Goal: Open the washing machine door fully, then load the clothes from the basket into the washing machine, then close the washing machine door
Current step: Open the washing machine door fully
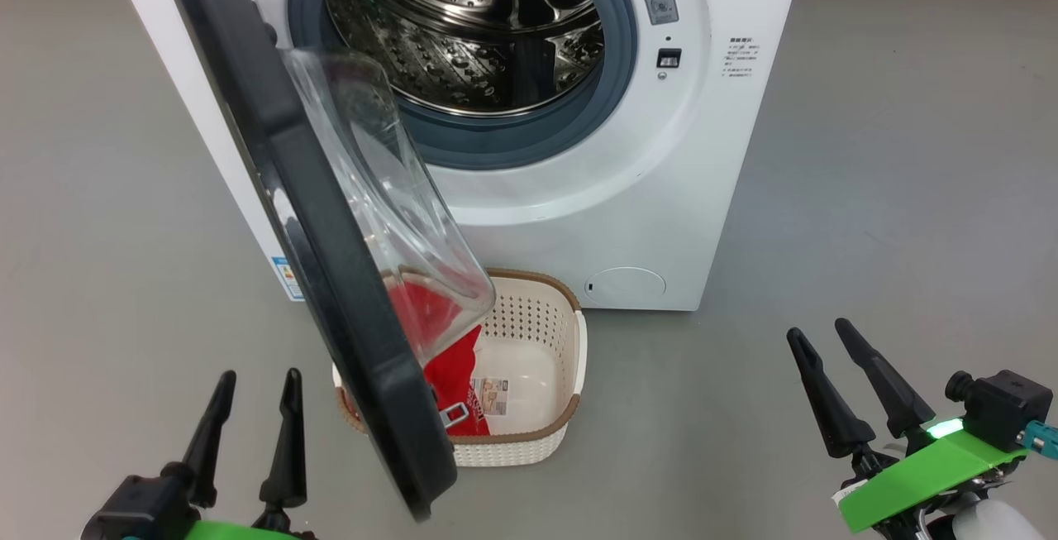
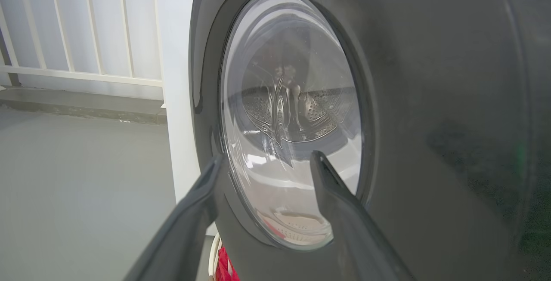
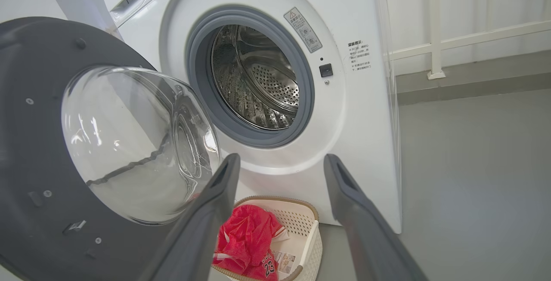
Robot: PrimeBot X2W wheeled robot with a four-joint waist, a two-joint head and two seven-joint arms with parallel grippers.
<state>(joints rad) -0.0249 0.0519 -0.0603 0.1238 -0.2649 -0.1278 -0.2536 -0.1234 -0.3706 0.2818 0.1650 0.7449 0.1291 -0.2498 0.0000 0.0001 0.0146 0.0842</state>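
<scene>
Ahead of both grippers in the head view, the washing machine point(image 1: 661, 193) stands with its drum point(image 1: 463, 27) exposed. The left gripper point(image 1: 259, 375) has its jaws spread and holds nothing. The washing machine door point(image 1: 331, 259) hangs swung out, edge-on, just to the right of this gripper. The basket point(image 1: 537, 432) sits on the floor ahead of and between the two grippers, partly behind the door. The clothes point(image 1: 450, 375) lie in its left half. The right gripper point(image 1: 817, 327) is likewise spread and empty, well apart from the basket.

Left wrist view: the splayed fingers face the door's outer side and its glass window point(image 2: 288, 100) at close range; contact cannot be determined.

Right wrist view: the parted fingers frame the machine front. The drum opening lies beyond the fingertips, the door's inner face to their left, and the basket with the clothes low between the fingers.
</scene>
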